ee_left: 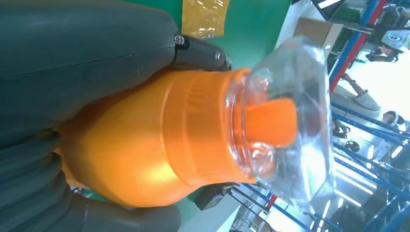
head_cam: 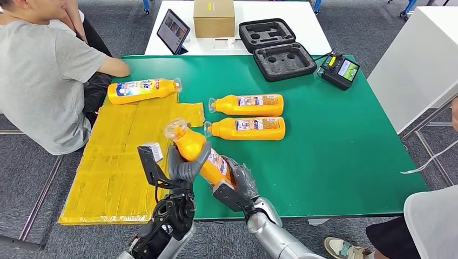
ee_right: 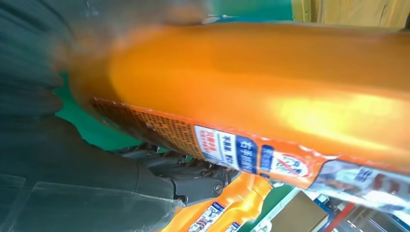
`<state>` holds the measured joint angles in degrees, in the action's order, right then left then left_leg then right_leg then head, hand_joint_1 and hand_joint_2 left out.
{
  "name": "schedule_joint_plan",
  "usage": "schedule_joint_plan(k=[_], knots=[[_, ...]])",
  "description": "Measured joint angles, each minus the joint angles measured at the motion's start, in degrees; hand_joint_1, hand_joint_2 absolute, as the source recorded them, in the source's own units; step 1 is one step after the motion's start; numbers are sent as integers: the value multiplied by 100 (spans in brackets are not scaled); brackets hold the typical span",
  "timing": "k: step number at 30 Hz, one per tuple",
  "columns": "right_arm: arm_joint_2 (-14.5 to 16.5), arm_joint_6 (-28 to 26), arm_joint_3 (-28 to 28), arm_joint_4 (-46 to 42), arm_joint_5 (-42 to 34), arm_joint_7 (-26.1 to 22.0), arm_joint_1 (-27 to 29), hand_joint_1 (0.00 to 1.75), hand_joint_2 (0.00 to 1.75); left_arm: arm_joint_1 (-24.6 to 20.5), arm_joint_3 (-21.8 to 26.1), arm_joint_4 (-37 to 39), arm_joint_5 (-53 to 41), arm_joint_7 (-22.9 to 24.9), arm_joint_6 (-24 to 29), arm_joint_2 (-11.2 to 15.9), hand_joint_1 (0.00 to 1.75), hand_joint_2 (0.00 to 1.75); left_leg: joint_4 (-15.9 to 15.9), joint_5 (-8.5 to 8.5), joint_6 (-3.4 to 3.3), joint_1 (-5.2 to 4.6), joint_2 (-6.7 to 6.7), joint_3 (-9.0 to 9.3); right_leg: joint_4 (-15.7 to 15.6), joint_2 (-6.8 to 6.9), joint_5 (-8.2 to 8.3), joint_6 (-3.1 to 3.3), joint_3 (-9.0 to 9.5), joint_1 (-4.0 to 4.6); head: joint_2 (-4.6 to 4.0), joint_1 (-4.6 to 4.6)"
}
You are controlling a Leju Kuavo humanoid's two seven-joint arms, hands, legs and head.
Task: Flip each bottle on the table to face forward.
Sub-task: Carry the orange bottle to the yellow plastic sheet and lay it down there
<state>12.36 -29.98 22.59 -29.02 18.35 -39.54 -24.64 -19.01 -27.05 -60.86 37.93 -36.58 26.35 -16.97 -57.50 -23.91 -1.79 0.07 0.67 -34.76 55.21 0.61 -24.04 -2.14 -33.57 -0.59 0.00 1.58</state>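
An orange bottle (head_cam: pixel 201 155) with a clear cap is lifted off the green table (head_cam: pixel 345 151), tilted with its cap up and to the left. My left hand (head_cam: pixel 186 166) grips its neck end and my right hand (head_cam: pixel 237 186) holds its base. The left wrist view has the orange neck (ee_left: pixel 159 145) and clear cap (ee_left: pixel 290 121) close up. Its label (ee_right: pixel 251 152) runs along the bottle in the right wrist view. Two orange bottles (head_cam: pixel 246 104) (head_cam: pixel 246 128) lie side by side mid-table, caps to the left. A third bottle (head_cam: pixel 141 90) lies on the yellow sheet (head_cam: pixel 113 167) at the far left.
A person in a grey shirt (head_cam: pixel 40 81) sits at the table's left edge, an arm near the far-left bottle. Behind stand a tablet (head_cam: pixel 173 31), a cardboard box (head_cam: pixel 214 18), an open foam case (head_cam: pixel 276 48) and a small screen device (head_cam: pixel 340 70). Another person's shoe (head_cam: pixel 343 249) is at the lower right.
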Motion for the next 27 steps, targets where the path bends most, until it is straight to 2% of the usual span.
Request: schedule_joint_plan(k=[5, 10, 15, 17, 20, 22, 24, 27], knots=[[2, 109, 34, 2, -148, 5, 0, 116, 175, -68, -37, 119, -27, -75, 81, -28, 175, 175, 0, 0, 0, 0, 0, 0, 0, 0, 0, 0, -1, 1, 0, 0], [22, 354, 43, 2, -366, 5, -1, 117, 175, -96, -47, 165, -54, -82, 118, -30, 175, 175, 0, 0, 0, 1, 0, 0, 0, 0, 0, 0, 0, 1, 0, 0], [31, 454, 45, -2, -456, 5, -1, 105, 175, -102, -49, 190, -49, -43, 123, -30, 175, 175, 0, 0, 0, 0, -1, -1, 1, 0, 0, 0, 0, 0, 0, -1], [32, 465, 50, -4, -473, 5, -1, 86, 175, -102, -49, 191, -46, -38, 123, -30, 175, 175, 0, 0, 0, 0, -2, -2, 0, 1, 0, 0, 0, 0, 0, -1], [34, 467, 68, -5, -489, 5, -1, 38, 175, -102, -49, 191, -46, -36, 133, -30, 175, 175, 0, 0, 0, 0, -4, -2, 0, 2, 0, 0, 0, 0, 0, -1], [35, 467, 86, -5, -501, 7, -2, 13, 175, -101, -50, 191, -52, -41, 160, -30, 175, 175, 0, 0, 0, 0, -4, -3, 1, 2, 0, 0, 0, 0, 0, -1], [43, 464, 107, -9, -518, 3, -5, 1, 175, -98, -50, 187, -80, -54, 212, -29, 175, 175, 0, 0, 0, 0, -4, -3, 1, 2, 0, 0, 0, 1, 0, -1], [85, 449, 134, -47, -584, -29, -19, 0, 175, -95, -44, 168, -121, -67, 284, -22, 175, 175, 0, 0, 0, 1, -3, -1, 1, 2, 0, 0, 0, 1, 0, 1]])
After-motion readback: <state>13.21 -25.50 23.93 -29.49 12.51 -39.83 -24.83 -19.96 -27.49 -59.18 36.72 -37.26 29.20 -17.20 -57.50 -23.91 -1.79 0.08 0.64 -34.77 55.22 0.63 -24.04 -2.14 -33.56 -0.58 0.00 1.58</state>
